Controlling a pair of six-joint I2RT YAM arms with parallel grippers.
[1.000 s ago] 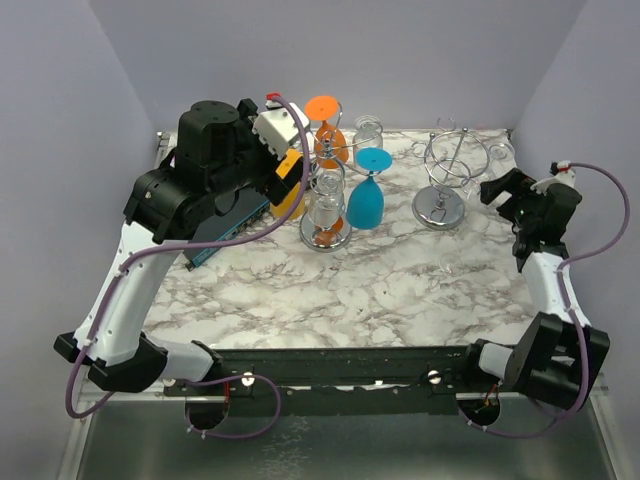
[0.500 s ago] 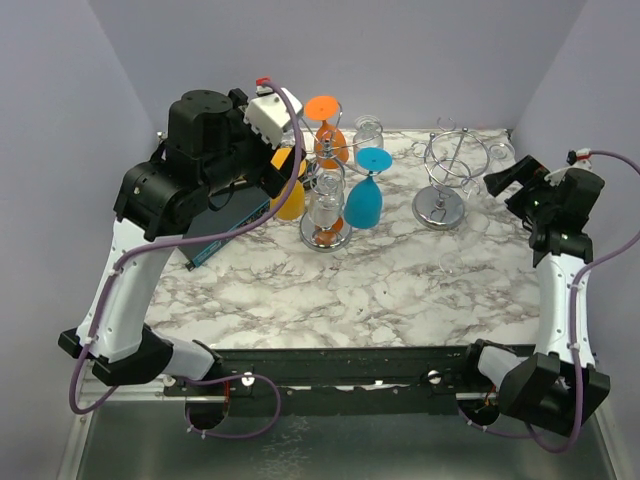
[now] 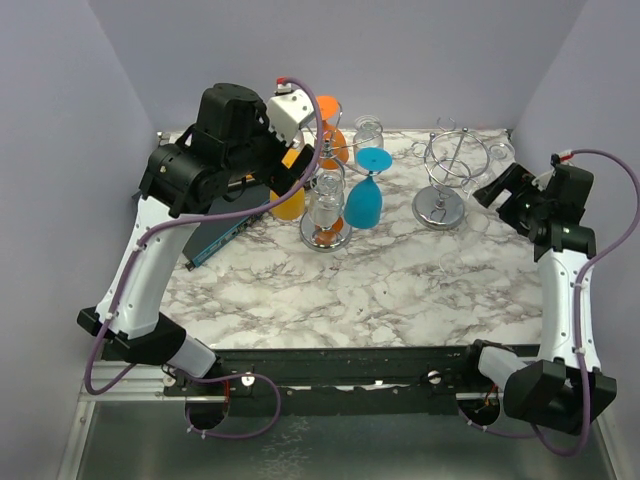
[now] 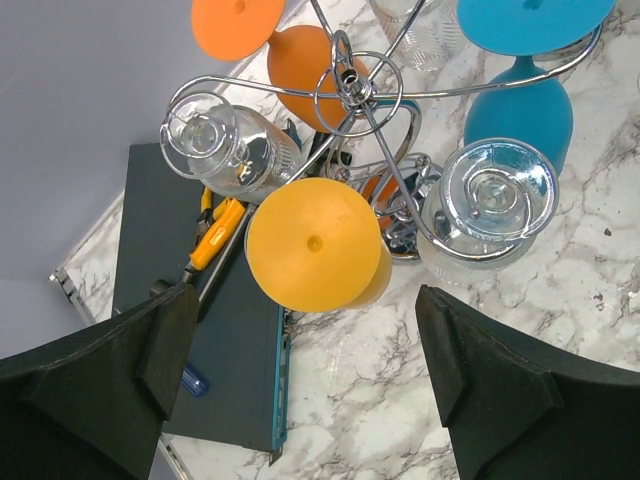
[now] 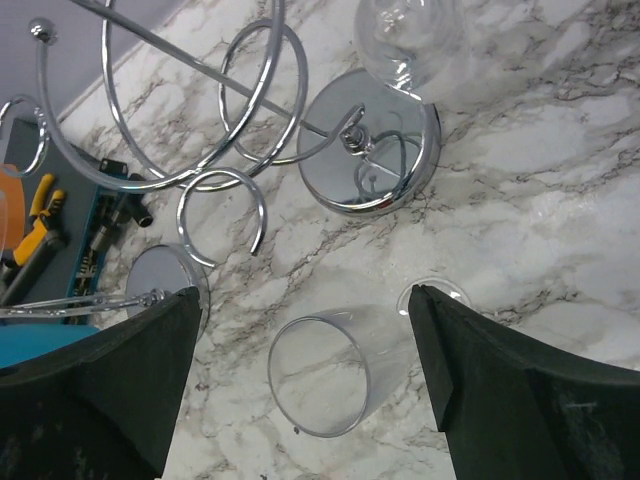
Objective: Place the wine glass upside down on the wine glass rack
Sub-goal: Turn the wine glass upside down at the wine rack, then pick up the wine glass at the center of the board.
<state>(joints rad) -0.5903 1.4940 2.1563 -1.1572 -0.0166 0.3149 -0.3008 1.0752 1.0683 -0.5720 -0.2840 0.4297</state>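
Note:
A clear wine glass (image 5: pixel 335 372) lies on its side on the marble table, its foot (image 5: pixel 435 297) pointing right; from above the wine glass (image 3: pixel 452 263) shows only faintly. My right gripper (image 5: pixel 303 297) hangs open above it, a finger on either side, touching nothing. Behind it stands the chrome wine glass rack (image 5: pixel 368 160) with empty wire rings and one clear glass (image 5: pixel 410 40) hanging upside down. From above, that rack (image 3: pixel 445 172) is at the back right and the right gripper (image 3: pixel 490 190) beside it. My left gripper (image 4: pixel 305 295) is open over a second rack (image 3: pixel 328 195).
The second rack holds a yellow glass (image 4: pixel 312 245), an orange one (image 4: pixel 300 60), a blue one (image 4: pixel 520 100) and clear ones (image 4: pixel 498 195), all upside down. A dark tool case (image 4: pixel 160 330) lies at the table's left edge. Purple walls close in the back and sides.
The right arm rose, then tipped its gripper down over the lying glass. The left gripper barely moved above the rack of coloured glasses. Neither gripper took hold of anything.

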